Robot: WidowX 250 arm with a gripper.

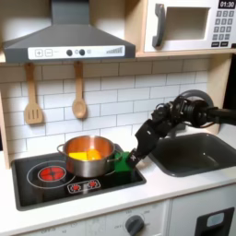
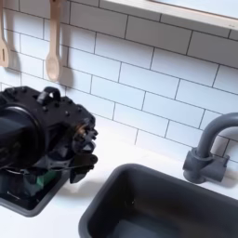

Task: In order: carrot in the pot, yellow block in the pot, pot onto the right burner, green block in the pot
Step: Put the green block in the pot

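Note:
In the first exterior view the steel pot (image 1: pixel 89 157) stands on the cooktop's (image 1: pixel 55 184) right burner. Orange and yellow shapes lie inside it; I cannot tell the carrot from the yellow block there. The green block (image 1: pixel 120 163) sits low at the pot's right side, on the cooktop. My gripper (image 1: pixel 127 161) reaches down from the right and its fingers are open at the block. In the second exterior view the black arm (image 2: pixel 42 130) hides part of the scene, with a patch of the green block (image 2: pixel 39 182) showing below it.
A dark sink (image 1: pixel 189 152) lies right of the cooktop, with a grey faucet (image 2: pixel 206 153) behind it. The left burner (image 1: pixel 51 172) glows red. A wooden spatula (image 1: pixel 33 97) and spoon (image 1: pixel 79 92) hang on the tiled wall. Hood and microwave (image 1: pixel 189 26) sit above.

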